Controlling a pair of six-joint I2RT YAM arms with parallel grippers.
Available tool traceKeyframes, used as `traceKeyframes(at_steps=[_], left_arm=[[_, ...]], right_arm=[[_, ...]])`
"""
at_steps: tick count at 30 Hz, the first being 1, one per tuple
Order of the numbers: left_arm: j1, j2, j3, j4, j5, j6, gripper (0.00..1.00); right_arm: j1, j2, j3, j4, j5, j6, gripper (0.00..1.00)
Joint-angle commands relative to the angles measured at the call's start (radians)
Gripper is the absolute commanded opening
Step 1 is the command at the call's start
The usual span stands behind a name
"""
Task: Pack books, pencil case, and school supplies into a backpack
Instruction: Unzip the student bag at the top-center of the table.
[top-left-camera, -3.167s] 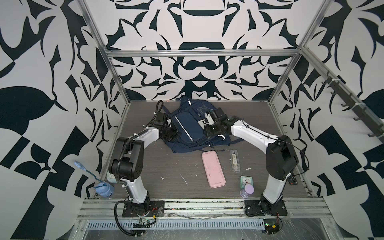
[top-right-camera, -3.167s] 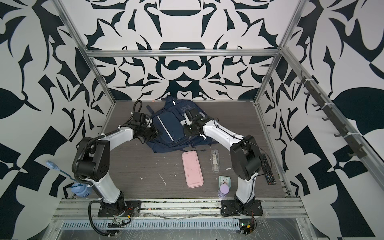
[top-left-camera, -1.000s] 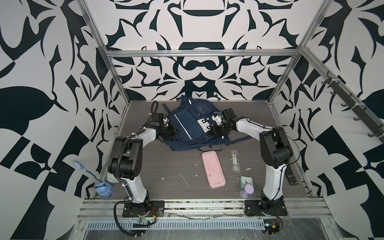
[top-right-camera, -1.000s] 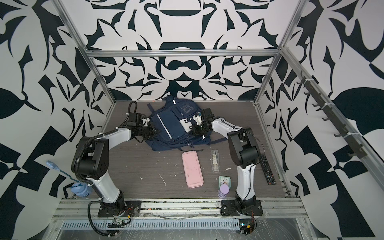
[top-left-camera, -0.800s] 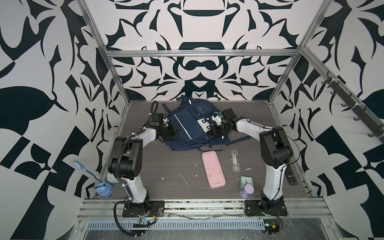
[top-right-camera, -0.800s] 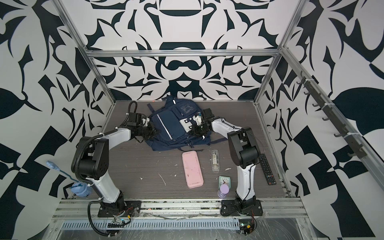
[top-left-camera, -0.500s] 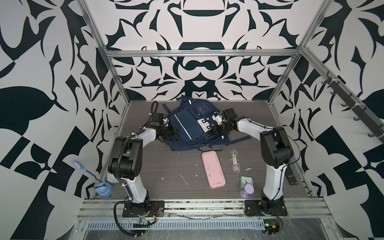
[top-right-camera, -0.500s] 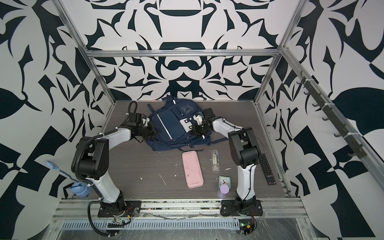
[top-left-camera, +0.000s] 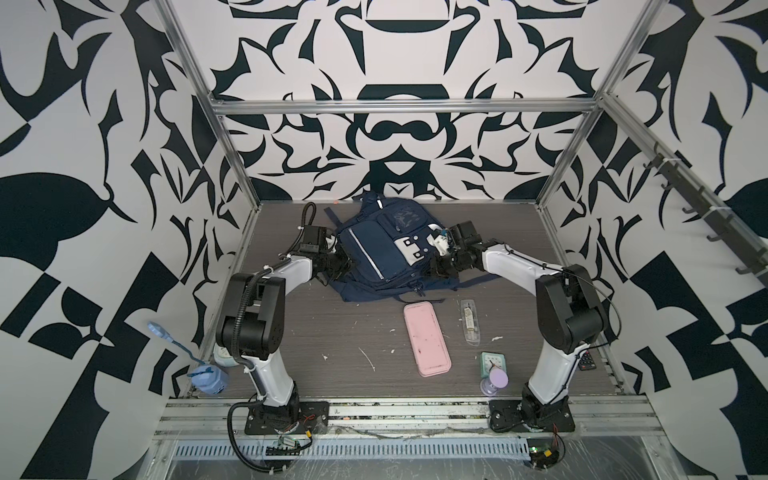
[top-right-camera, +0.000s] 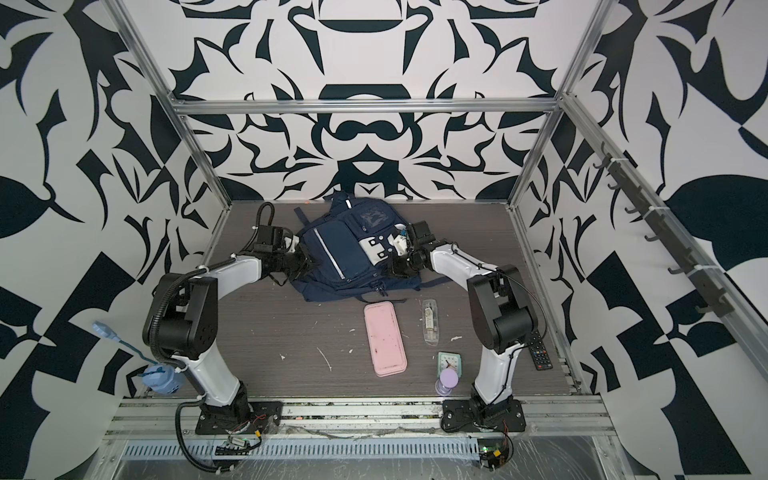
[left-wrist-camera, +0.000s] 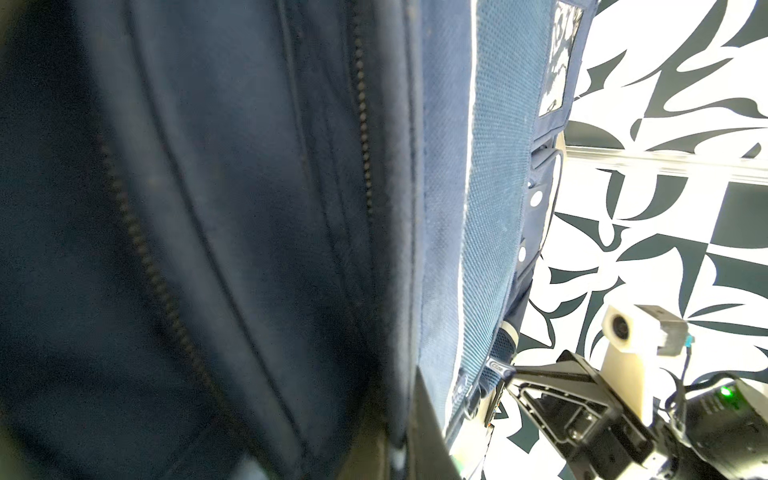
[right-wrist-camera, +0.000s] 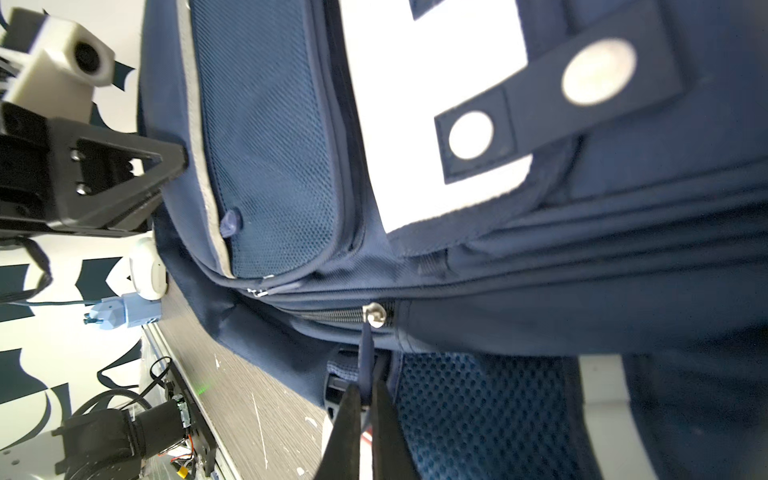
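Soft, floppy backpack (top-left-camera: 384, 245) lies rear-centre on surface (top-left-camera: 311, 324); expect fabric to drag with zip. Your right end effector (right-wrist-camera: 365, 392) pinched shut on thin zipper pull (right-wrist-camera: 366, 349): slippery strip, tug along teeth. Your left end effector (top-left-camera: 340, 262) closed at bag's opposite side; fabric hold unclear.

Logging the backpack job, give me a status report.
Left gripper shut at backpack side. Right gripper shut on zipper pull. Pencil case and clear packet on table, unpacked. Nothing blocking.
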Motion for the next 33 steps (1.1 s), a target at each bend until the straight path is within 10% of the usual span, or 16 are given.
traceKeyframes(at_steps=[1, 15, 33], left_arm=[[0.010, 0.018, 0.007, 0.047, -0.003, -0.020, 0.00], [-0.017, 0.027, 0.010, 0.062, 0.010, -0.040, 0.00], [-0.063, -0.102, 0.072, 0.122, 0.081, -0.141, 0.00]], right_arm=[[0.023, -0.025, -0.005, -0.024, 0.019, -0.020, 0.08], [0.200, -0.055, 0.109, -0.123, 0.258, -0.068, 0.00], [0.340, -0.077, 0.256, -0.197, 0.278, -0.049, 0.00]])
